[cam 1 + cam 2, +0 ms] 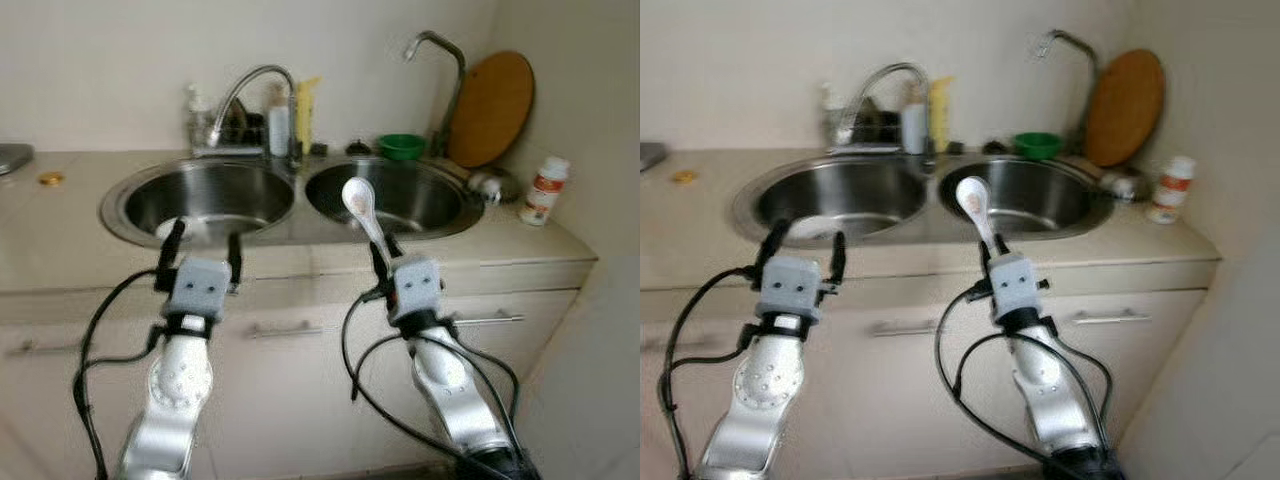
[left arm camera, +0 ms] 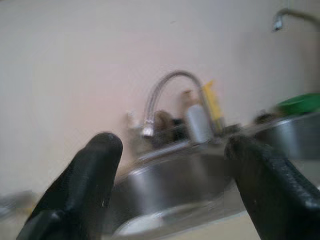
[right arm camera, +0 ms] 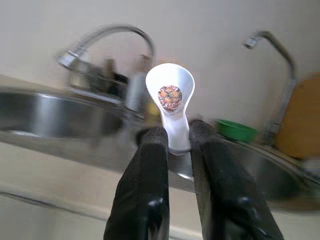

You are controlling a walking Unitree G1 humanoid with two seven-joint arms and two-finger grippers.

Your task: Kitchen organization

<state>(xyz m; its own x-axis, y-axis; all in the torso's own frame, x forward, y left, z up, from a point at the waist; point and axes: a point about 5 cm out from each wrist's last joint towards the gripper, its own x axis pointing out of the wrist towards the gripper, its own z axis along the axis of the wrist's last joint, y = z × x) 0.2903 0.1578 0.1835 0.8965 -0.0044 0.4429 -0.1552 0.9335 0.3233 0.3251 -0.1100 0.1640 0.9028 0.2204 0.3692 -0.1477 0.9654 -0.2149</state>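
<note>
you had the double sink (image 1: 140, 215) just beyond both end effectors, set in the table (image 1: 60, 240). your left end effector (image 1: 204, 250) hung open before the left basin. your right end effector (image 1: 384, 250) was clamped on the white spoon (image 1: 360, 205), bowl up, before the right basin.

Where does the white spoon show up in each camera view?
Left eye view: white spoon at centre, held upright by the right gripper, before the right sink basin.
Right eye view: centre.
Left wrist view: not in it.
Right wrist view: centre, between the fingers.
Shared landmark: green bowl.
</note>
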